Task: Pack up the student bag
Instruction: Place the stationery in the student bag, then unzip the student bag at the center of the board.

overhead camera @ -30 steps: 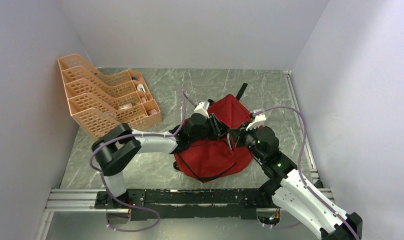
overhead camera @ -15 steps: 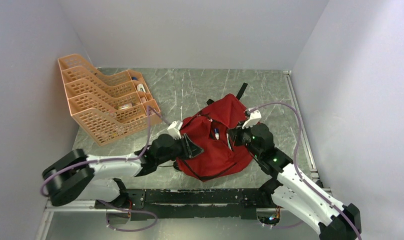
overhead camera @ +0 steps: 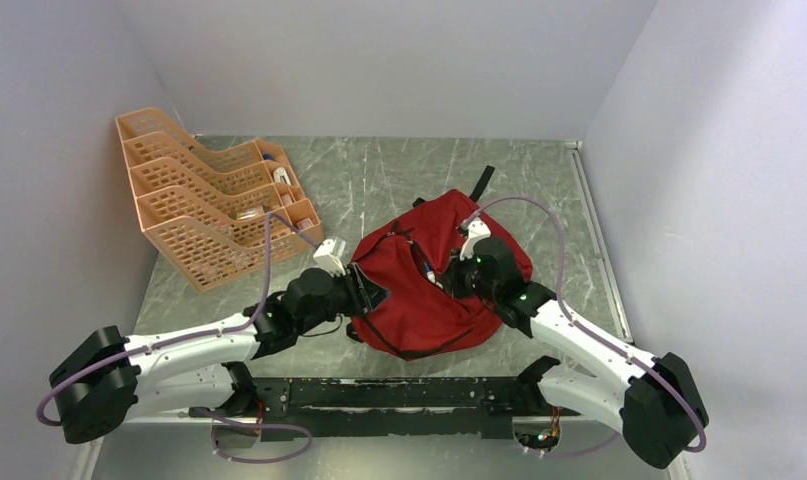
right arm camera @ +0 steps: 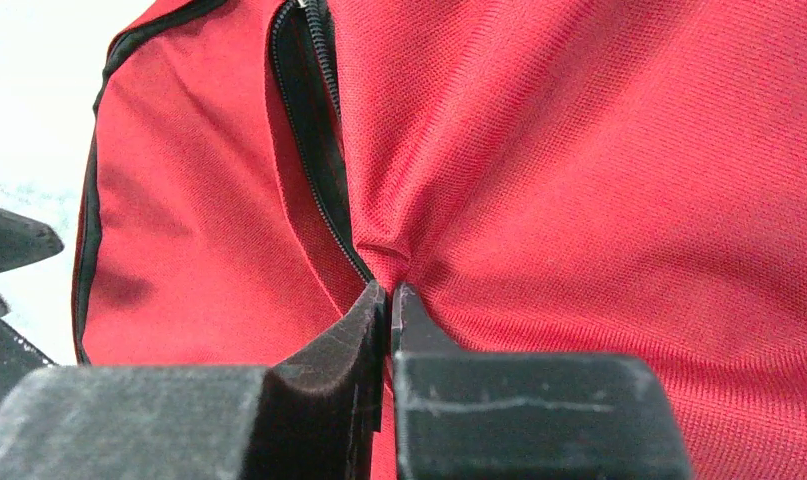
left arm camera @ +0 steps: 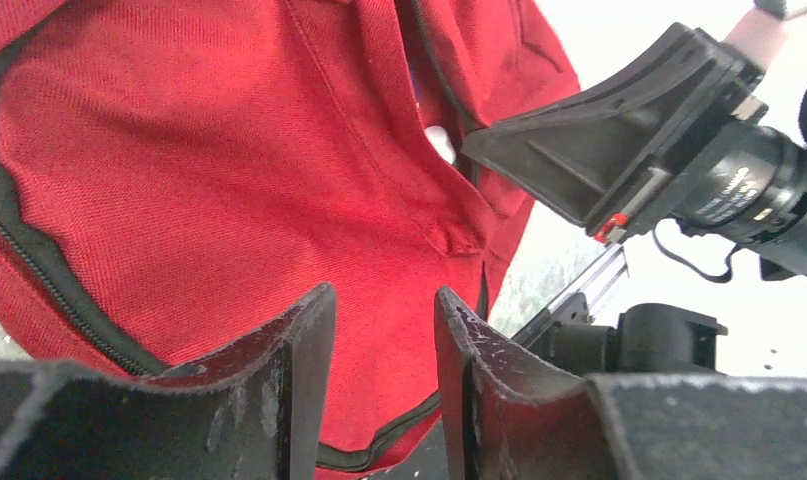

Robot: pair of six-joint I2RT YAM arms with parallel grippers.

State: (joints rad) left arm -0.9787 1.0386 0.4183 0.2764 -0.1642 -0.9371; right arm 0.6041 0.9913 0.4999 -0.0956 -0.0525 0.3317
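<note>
The student bag (overhead camera: 419,300), a red fabric backpack with black zippers, lies slumped in the middle of the table. My left gripper (overhead camera: 372,292) is at its left edge, and in the left wrist view it (left arm camera: 384,300) stands open, with red cloth (left arm camera: 199,170) showing beyond the gap and nothing between the fingers. My right gripper (overhead camera: 447,281) rests on top of the bag. Seen from the right wrist, it (right arm camera: 390,292) is shut on a pucker of the bag's fabric (right arm camera: 599,180) beside a black zipper (right arm camera: 314,150). A small white item (left arm camera: 439,142) pokes out of the bag's opening.
An orange plastic tray rack (overhead camera: 204,205) with several small items stands at the back left. A black strap (overhead camera: 482,181) trails behind the bag. Grey walls close in on three sides, and a metal rail (overhead camera: 399,392) runs along the near edge.
My left arm has pulled back from over the bag to its left edge, and its jaws have widened. The right gripper has shifted left onto the bag, staying shut. The bag has sagged flatter.
</note>
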